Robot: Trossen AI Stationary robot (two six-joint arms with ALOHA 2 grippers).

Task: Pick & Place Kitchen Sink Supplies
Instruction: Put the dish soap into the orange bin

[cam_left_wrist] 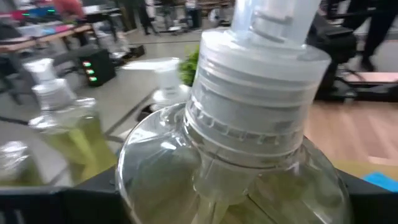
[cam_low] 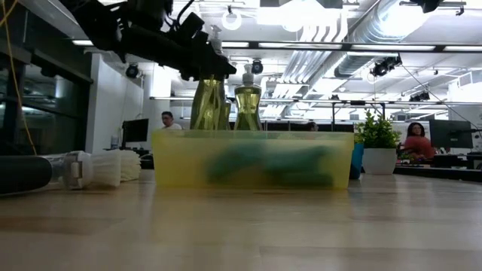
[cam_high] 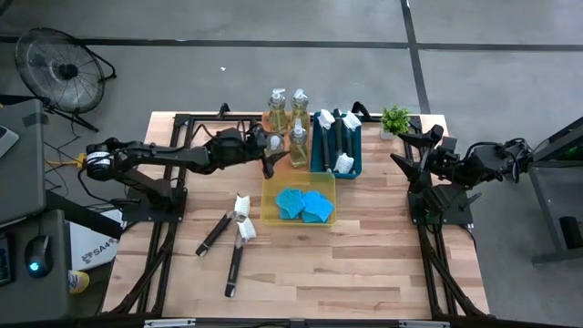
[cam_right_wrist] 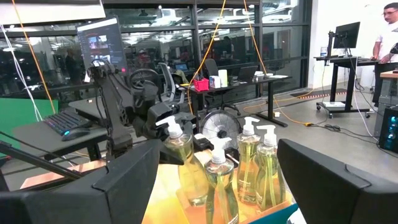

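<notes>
A: We logged the left gripper (cam_high: 270,155) out over the back of the table, its fingers closed round a soap bottle (cam_left_wrist: 236,155) at the near edge of the orange tray (cam_high: 271,121). In the left wrist view the bottle's white top filled the frame between the dark fingers.

B: Agreed. We counted three more soap bottles (cam_high: 299,144) by that tray, brushes (cam_high: 339,141) lying in the teal tray (cam_high: 315,157), blue sponges (cam_high: 305,205) in the yellow tray (cam_high: 270,187), and two loose brushes (cam_high: 235,246) lying on the table (cam_high: 364,264) on its left side.

A: The right gripper (cam_high: 410,150)?

B: We noted it waiting at the table's right edge beside the potted plant (cam_high: 395,119), fingers spread wide, holding nothing.
</notes>
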